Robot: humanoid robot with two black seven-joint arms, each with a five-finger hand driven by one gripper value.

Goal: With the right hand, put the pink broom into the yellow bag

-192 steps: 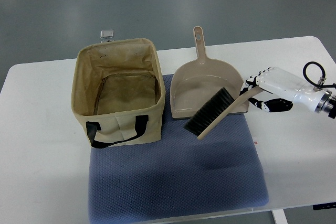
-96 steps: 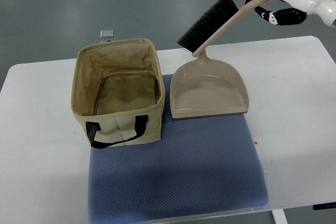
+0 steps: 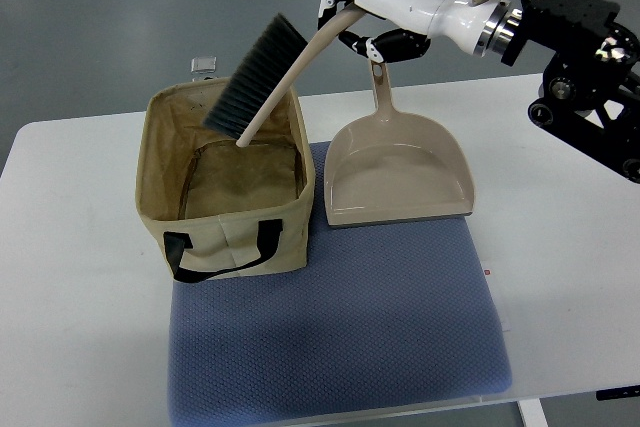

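My right hand (image 3: 372, 9) is shut on the handle of the pale pink broom (image 3: 268, 77), held high above the table. The broom slopes down to the left, its dark bristles facing up-left and its head end hanging over the open mouth of the tan-yellow fabric bag (image 3: 222, 227). The bag stands upright on the left part of the blue mat (image 3: 350, 337), with black handles on its near side and nothing visible inside. I cannot tell whether the broom's tip touches the bag. No left arm shows.
A matching pink dustpan (image 3: 398, 175) lies on the mat's far right corner, handle pointing away, under my right hand. The white table (image 3: 70, 277) carries the mat. A small metal clip (image 3: 204, 66) sits behind the bag.
My right hand lifted the broom off the dustpan, raised it high, then swung it left so its head now hangs over the bag's opening. More of the right arm shows.
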